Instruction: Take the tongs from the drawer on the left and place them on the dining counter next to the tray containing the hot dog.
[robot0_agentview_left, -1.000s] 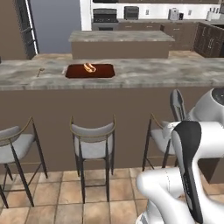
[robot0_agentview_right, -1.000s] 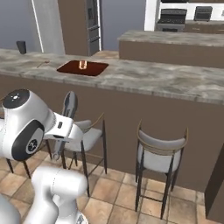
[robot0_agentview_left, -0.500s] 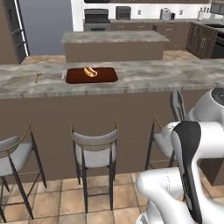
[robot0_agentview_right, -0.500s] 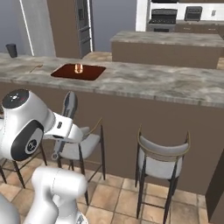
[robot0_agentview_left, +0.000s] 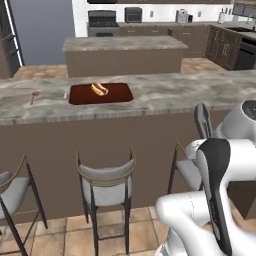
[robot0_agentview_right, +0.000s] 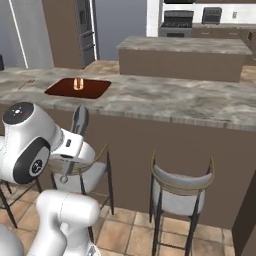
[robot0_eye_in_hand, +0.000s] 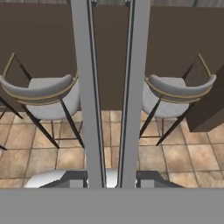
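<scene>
- My gripper (robot0_eye_in_hand: 109, 179) is clamped on the tongs (robot0_eye_in_hand: 109, 87).
- Long arms could clip the dining counter (robot0_agentview_left: 165, 95) edge or stools (robot0_eye_in_hand: 43, 98) before I reach the tray (robot0_agentview_left: 100, 93).

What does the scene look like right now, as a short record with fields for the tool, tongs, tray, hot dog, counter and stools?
tool: shut on the tongs, above stool height
tongs: two long grey arms running up from the tool; also seen upright beside the arm
tray: flat on the dining counter
hot dog: lying in the tray
dining counter: marbled slab; tongs not yet on it
wooden spoon: on the slab, left of the tray
stools: grey-seated, along the counter base
</scene>
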